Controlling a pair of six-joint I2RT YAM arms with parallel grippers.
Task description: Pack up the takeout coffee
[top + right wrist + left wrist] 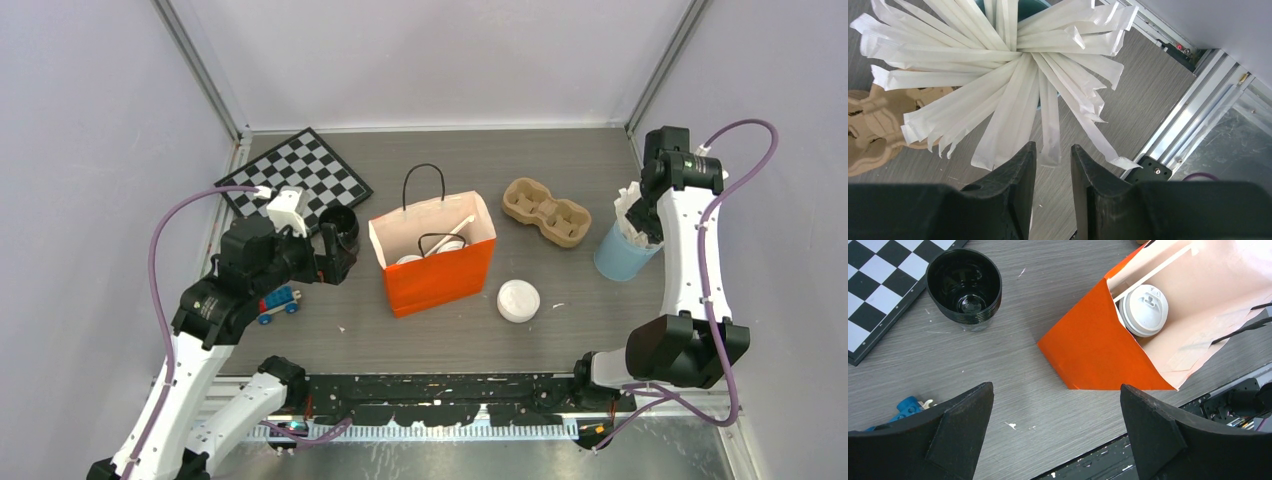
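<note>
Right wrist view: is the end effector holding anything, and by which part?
Cannot be told. One wrapped straw has its loose end between the fingers of the right end effector, but a gap shows beside it, so no firm grip is visible.

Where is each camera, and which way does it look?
Top external: high behind the robot, looking down at the table; left arm, right arm show.
Left wrist: on the left arm, looking down into the orange bag with the takeout coffee; open left end effector shows.
Right wrist: on the right arm, looking down on wrapped straws; right end effector shows.
Top and left wrist share orange bag, black cup.
</note>
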